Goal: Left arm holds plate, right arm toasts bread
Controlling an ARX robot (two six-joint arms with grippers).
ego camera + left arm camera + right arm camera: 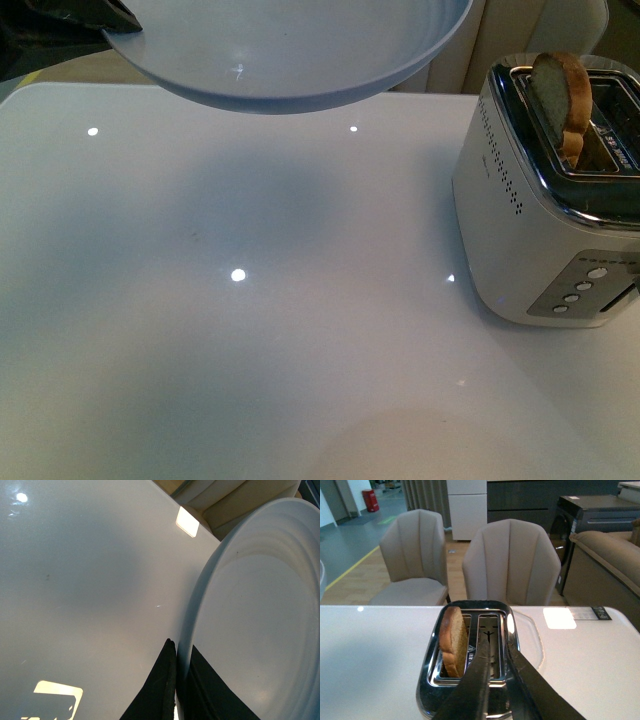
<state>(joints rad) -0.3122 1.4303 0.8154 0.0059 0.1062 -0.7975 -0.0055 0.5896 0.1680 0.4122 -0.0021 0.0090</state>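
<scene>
White glossy table (240, 350). Plate (300, 60) raised far left, left gripper (178, 655) clamped on its rim. Bread (562, 95) upright in toaster (520, 230) slot, right. Right gripper (496, 637) in front of toaster, jaws slightly apart, empty.

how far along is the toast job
Done: the bread stands in a slot of the toaster, toasted or not I can't tell, and the left end effector grips the plate. In hand: the right end effector, slightly open and empty, hovers in front of the toaster. Left: probably lifting the bread onto the plate.
</scene>
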